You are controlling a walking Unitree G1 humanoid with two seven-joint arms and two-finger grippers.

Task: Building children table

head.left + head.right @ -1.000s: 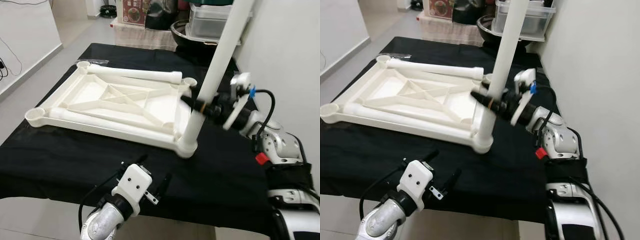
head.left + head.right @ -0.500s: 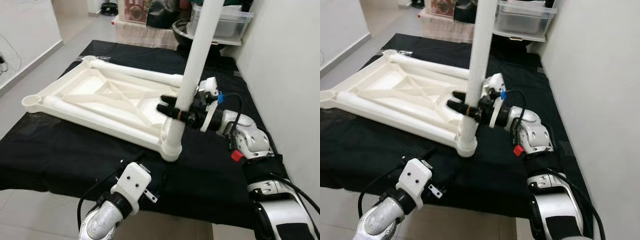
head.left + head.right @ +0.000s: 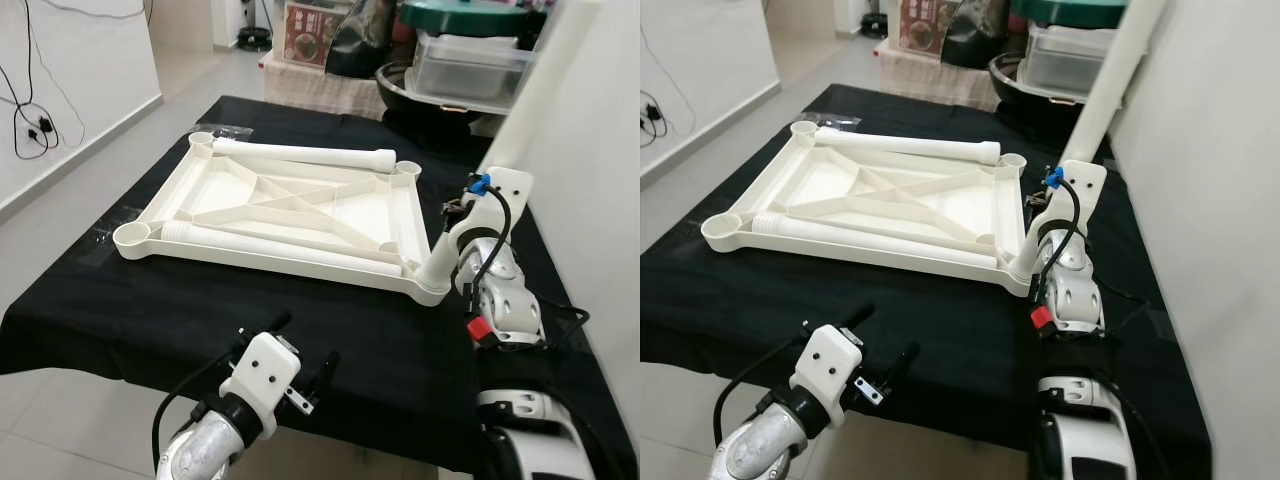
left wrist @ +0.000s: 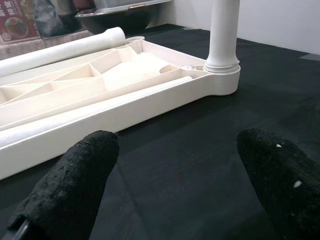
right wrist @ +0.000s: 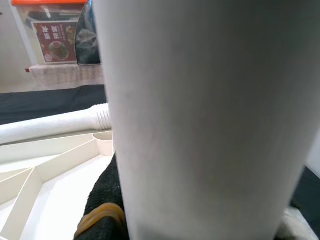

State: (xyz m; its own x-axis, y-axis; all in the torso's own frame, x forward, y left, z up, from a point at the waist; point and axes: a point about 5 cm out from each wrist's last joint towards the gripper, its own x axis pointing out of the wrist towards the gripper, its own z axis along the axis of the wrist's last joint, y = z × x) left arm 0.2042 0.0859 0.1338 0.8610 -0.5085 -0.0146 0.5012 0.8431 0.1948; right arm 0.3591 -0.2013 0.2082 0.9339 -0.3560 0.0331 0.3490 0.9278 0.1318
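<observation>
Looking at your right pincer [image 3: 452, 222], it's still clamped on the white leg [image 3: 1092, 128], which now tilts away instead of upright, foot seated in the upturned tabletop [image 3: 290, 205]'s near right corner socket on the black worktop [image 3: 120, 310]. Left pincer [image 4: 165, 185] hangs wide, idle.

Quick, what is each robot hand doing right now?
Left gripper: open, holding nothing.
Right gripper: closed around the table leg.

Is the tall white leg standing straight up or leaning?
Leaning. The leg sits in the tabletop's near corner socket, slanting toward the wall, with the right gripper around it.
</observation>
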